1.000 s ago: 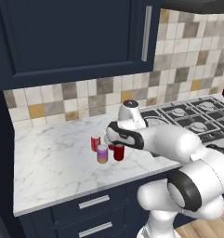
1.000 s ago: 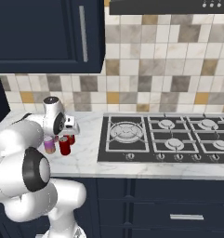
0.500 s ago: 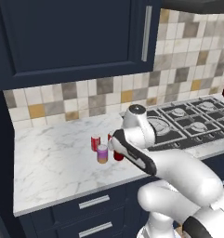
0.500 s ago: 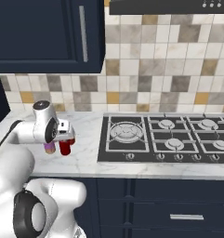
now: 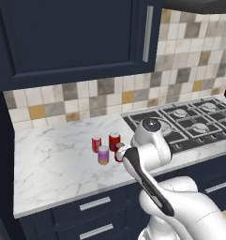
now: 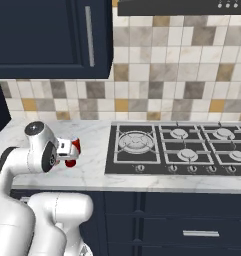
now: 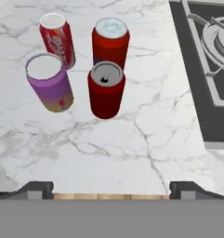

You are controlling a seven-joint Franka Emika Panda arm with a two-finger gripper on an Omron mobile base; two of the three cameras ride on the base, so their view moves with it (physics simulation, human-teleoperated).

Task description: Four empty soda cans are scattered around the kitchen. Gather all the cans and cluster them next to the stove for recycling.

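Observation:
Four soda cans stand close together on the white marble counter (image 7: pixel 132 139), just left of the stove (image 7: pixel 211 69). In the hand view, one red can (image 7: pixel 105 90) is nearest, a second red can (image 7: pixel 111 42) is behind it, and a third red can (image 7: pixel 57 39) stands at the far left. The purple-pink can (image 7: pixel 49 82) with its orange lower band is beside them. My gripper (image 7: pixel 112 188) hangs open over the counter's front edge, short of the cans, with nothing between its fingertips. From the left base, the purple-pink can (image 5: pixel 103 154) and two red cans (image 5: pixel 96 144) (image 5: pixel 114 140) show beside my arm.
The black stove (image 5: pixel 189 122) with its grates and burners (image 6: pixel 177 145) fills the counter to the right of the cans. A navy wall cabinet (image 5: pixel 72 37) hangs above, and drawers (image 5: pixel 93 204) sit below. Bare marble (image 5: pixel 48 164) stretches left of the cans.
The hand has drawn back from the cans toward the counter's front edge, and the arm has folded closer to the base. The cans have stayed where they stood.

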